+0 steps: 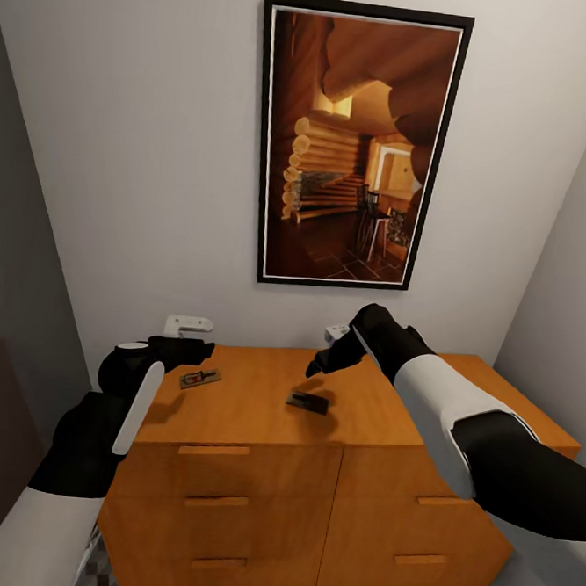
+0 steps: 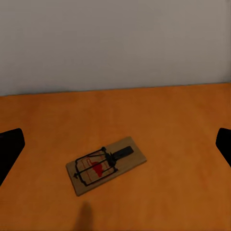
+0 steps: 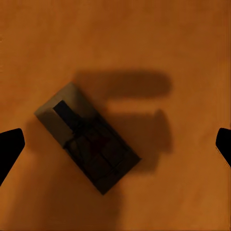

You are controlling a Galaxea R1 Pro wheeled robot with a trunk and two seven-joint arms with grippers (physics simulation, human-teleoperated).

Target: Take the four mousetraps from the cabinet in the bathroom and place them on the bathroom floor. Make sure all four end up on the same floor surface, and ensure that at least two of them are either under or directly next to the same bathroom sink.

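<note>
Head view — mousetrap point(image 1: 307, 402) below right tool point(image 1: 320, 366) (apart)

cabinet point(image 1: 258, 405): orange-brown wood, smooth, a soft shine on top
left mousetrap point(image 2: 106, 164): pale flat wood, matt, with thin dark metal wire and a red patch
right mousetrap point(image 3: 88, 137): looks dark in shadow, wood board with dark metal
wall point(image 1: 120, 138): plain, pale, matt
picture frame point(image 1: 262, 150): black, smooth

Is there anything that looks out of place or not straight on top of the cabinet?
Nothing is damaged or spilled. Both mousetraps lie flat on the cabinet top but askew to its edges: one near the left gripper, another, in shadow, below the right gripper.
</note>
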